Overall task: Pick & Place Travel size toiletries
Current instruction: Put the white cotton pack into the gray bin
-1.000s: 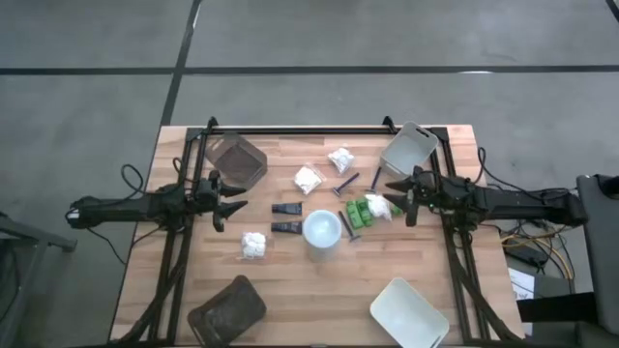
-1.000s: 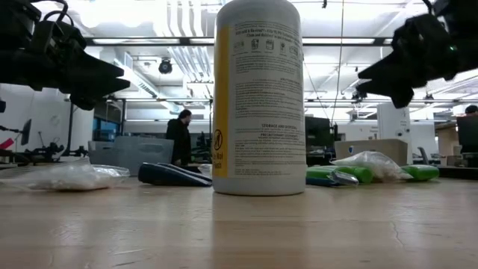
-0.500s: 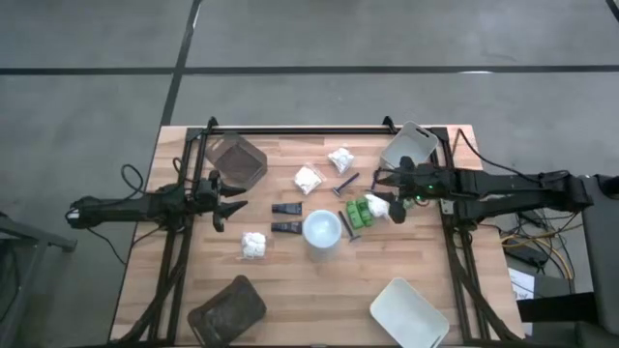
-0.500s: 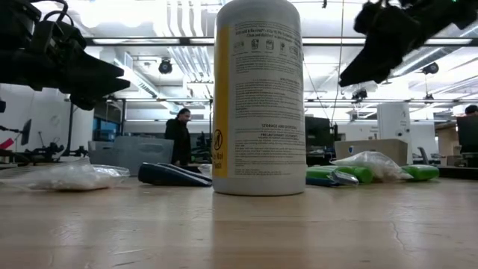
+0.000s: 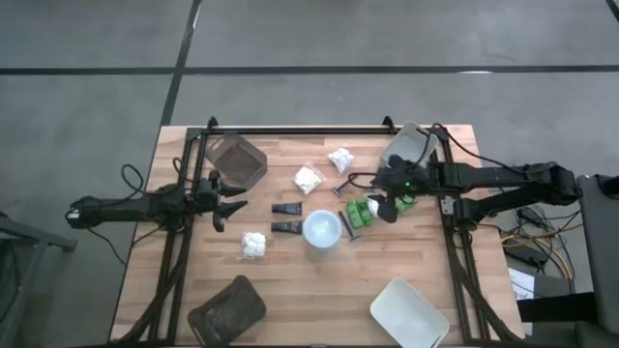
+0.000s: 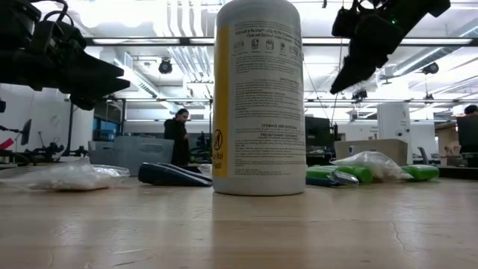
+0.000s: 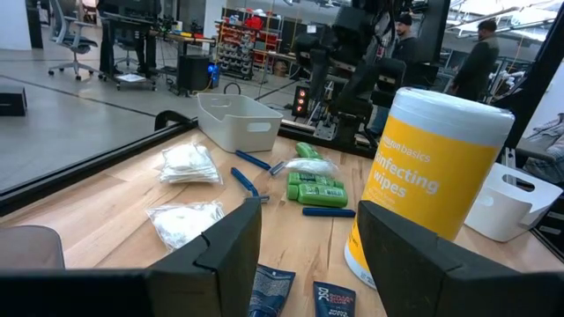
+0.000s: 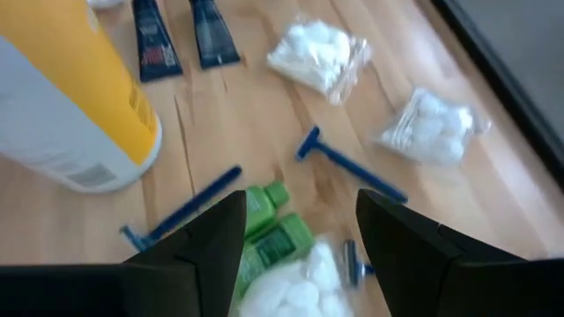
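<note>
Right gripper [image 5: 384,206] hangs above the table [image 5: 290,309] near its right edge, over the cluster of green pieces [image 5: 360,213] and a white packet [image 8: 300,286]; fingers spread apart, holding nothing. Left gripper [image 5: 232,201] waits near the left edge, fingers apart, also holding nothing. Yellow white-capped bottle [image 5: 322,230] stands upright mid-table. Two short dark tubes [image 5: 285,217] lie just left of it. Blue-handled razors [image 8: 348,173] lie beside the green pieces. Further white packets: two [image 5: 323,170] toward the far edge, one [image 5: 253,245] toward the left. White tray [image 5: 409,147] at the far right corner.
</note>
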`<action>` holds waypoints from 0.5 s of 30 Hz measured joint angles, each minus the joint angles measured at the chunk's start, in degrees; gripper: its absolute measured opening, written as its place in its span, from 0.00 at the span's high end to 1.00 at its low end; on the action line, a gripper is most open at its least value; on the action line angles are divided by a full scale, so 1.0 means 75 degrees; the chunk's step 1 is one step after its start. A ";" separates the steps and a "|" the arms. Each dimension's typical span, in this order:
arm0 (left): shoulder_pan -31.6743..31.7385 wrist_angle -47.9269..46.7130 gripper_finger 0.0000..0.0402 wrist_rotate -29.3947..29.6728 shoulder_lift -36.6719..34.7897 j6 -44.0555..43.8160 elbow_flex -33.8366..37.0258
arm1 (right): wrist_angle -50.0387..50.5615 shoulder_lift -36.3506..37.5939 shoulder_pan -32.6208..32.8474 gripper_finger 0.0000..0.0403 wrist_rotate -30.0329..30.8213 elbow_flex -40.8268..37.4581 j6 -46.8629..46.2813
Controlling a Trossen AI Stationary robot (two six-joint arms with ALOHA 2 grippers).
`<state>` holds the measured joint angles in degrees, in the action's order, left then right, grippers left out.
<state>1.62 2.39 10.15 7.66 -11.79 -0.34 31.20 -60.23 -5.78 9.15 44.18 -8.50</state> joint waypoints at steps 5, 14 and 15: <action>0.0000 0.0003 0.51 0.0000 0.0000 0.0000 0.0000 | 0.0212 0.0012 -0.0024 0.51 0.0006 -0.0172 -0.0177; 0.0000 0.0008 0.51 0.0000 0.0000 0.0000 0.0000 | 0.0351 -0.0417 -0.0019 0.55 -0.0003 -0.0746 -0.0565; 0.0000 0.0007 0.51 0.0000 0.0000 0.0000 0.0000 | 0.0314 -0.0476 -0.0021 0.56 0.0000 -0.0787 -0.0517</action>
<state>1.63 2.45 10.15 7.66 -11.79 -0.34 33.55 -63.80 -5.93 9.15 38.28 -12.38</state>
